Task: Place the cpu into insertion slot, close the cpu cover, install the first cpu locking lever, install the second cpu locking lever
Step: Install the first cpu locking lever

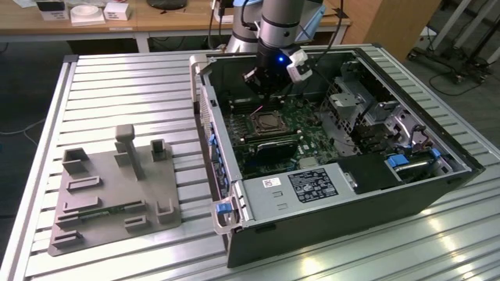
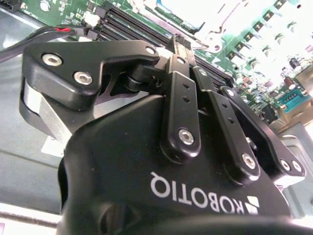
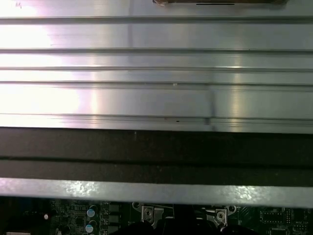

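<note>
- While the arm hangs inside the open black metal computer case (image 1: 352, 216), its black two-finger gripper (image 1: 266, 91) points down at the green circuit board (image 1: 317, 143). It is near the far side of the insertion slot (image 1: 270, 123), a square socket with a dark centre and a silvery rim.
- In the second wrist view the gripper (image 2: 182, 44) is clenched, fingers (image 2: 179, 98) drawn together, and I see nothing pinched between them. Long narrow black memory slots (image 2: 132, 27) run close by the tips.
- Look at the cpu (image 2: 182, 9): a flat, pale silvery square with a thin green edge. It looks to be seated in the socket, though glare washes out much of that corner.
- A thin bent silvery wire, which I take for a locking lever (image 2: 213, 41), lies beside the socket, near the tips.
- Whether the cpu cover is down over the chip, I cannot tell; the metal there is pure shine.
- My read is that this is lever work, with the closed tips used as a pusher.
- To do it well:
  - Meet the wire near its handle end.
  - Press steadily down and sideways so it tucks under its catch.
  - Keep the push slow, because springy wire can slip off smooth pads.
  - Stay clear of the memory slots and the small parts on the board.
</note>
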Robot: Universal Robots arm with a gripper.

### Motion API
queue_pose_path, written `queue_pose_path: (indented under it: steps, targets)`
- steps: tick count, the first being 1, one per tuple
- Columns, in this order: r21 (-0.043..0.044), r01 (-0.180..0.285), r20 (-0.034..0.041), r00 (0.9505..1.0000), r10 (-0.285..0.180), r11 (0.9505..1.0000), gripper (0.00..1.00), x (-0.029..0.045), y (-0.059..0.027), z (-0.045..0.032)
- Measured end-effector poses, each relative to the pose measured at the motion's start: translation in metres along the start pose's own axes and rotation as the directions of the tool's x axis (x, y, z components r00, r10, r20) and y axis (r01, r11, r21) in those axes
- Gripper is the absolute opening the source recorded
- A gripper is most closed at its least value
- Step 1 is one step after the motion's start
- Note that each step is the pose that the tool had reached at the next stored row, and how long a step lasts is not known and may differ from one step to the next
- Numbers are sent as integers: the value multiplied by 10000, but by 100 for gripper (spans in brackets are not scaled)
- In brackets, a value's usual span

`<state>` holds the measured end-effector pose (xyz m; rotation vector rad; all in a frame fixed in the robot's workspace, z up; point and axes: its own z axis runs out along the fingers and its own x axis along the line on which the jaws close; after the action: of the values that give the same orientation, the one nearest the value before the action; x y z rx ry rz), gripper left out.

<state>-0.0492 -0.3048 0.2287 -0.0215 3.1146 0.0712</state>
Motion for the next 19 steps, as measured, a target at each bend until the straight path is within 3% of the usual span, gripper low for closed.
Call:
queue_pose_path:
  steps: [19]
  targets:
    - [0, -46, 3, 10000, 46, 10000, 11, 14, 28, 22]
